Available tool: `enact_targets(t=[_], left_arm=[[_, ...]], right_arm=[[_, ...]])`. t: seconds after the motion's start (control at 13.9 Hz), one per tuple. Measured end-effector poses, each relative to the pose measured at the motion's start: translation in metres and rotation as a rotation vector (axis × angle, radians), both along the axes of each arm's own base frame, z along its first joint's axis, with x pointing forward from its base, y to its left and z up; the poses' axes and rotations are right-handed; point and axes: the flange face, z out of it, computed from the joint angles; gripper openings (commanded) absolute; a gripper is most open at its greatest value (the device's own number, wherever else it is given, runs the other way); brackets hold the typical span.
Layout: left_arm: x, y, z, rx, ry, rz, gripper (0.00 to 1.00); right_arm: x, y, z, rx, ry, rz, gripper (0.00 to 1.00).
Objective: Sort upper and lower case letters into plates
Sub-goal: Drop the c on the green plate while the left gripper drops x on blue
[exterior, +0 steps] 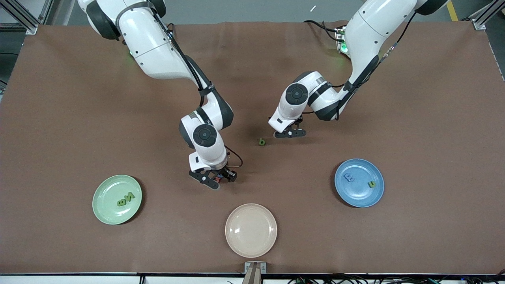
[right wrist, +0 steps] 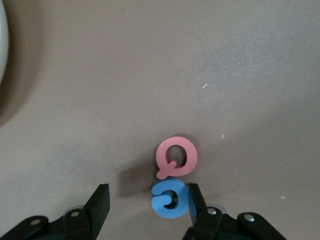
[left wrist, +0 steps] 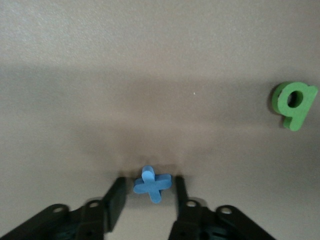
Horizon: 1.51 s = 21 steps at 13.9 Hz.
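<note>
Letters [exterior: 262,141]: two per coloured plate [exterior: 103,205], four loose; left fingers [left wrist: 117,197], right fingers [right wrist: 100,202] open.

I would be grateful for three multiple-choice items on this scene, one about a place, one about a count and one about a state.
1. Where does the blue x-shaped letter lie?
A. On the cream plate
B. On the table between the left gripper's fingers
C. On the blue plate

2. How many letters lie on the pale green plate?
A. None
B. Two
C. Four

3. How does the cream plate stand?
A. Bare of letters
B. Holding a red letter
C. Flipped over

Answers:
1 B: the left wrist view shows it on the cloth inside the left gripper.
2 B: two green letters lie on it in the front view.
3 A: no letter shows on it.
</note>
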Motion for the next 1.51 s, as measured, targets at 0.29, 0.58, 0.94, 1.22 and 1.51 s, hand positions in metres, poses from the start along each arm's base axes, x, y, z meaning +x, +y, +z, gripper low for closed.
enact_targets(t=[0.29, 0.58, 0.94, 1.22, 1.51], left_arm=[[0.006, -0.002, 0.006, -0.004, -0.012, 0.047, 0.01], [0.037, 0.008, 0.022, -0.010, -0.043, 0.096, 0.00], [0.152, 0.109, 0.084, 0.120, -0.110, 0.203, 0.02], [0.191, 0.211, 0.076, 0.145, -0.091, 0.210, 0.12], [0.197, 0.251, 0.052, 0.175, -0.067, 0.217, 0.64]], right_arm=[[0.000, -0.006, -0.004, -0.022, 0.021, 0.041, 0.64], [-0.001, -0.006, -0.004, -0.030, 0.033, 0.044, 0.24], [-0.001, -0.007, -0.003, -0.037, 0.047, 0.042, 0.05], [-0.003, -0.004, 0.007, -0.049, 0.078, 0.043, 0.05], [0.023, -0.042, 0.043, -0.073, 0.079, 0.199, 0.05]])
